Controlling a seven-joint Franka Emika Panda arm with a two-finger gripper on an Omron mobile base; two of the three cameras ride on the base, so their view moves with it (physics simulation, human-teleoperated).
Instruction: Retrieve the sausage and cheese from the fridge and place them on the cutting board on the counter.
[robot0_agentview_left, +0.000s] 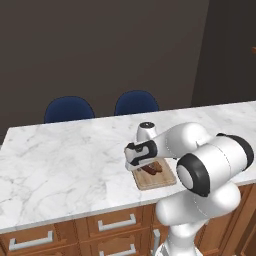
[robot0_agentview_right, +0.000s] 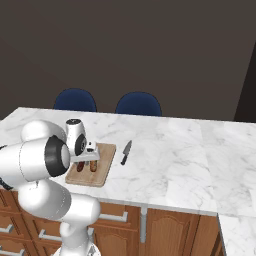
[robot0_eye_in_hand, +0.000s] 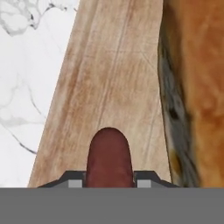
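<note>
The jaws (robot0_eye_in_hand: 108, 181) pinch the sausage (robot0_eye_in_hand: 109, 159) low over the board (robot0_eye_in_hand: 113, 83); an orange-brown piece (robot0_eye_in_hand: 197, 87) lies on the board beside it; a knife (robot0_agentview_right: 125, 152) rests on the surface (robot0_agentview_right: 190, 160) near the board.

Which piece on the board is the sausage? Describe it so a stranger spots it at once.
Find the long marble counter, then the small wooden board near its front edge. The sausage is the slim dark red-brown cylinder held in the gripper above the board; the piece beside it is paler, orange-brown.
</note>
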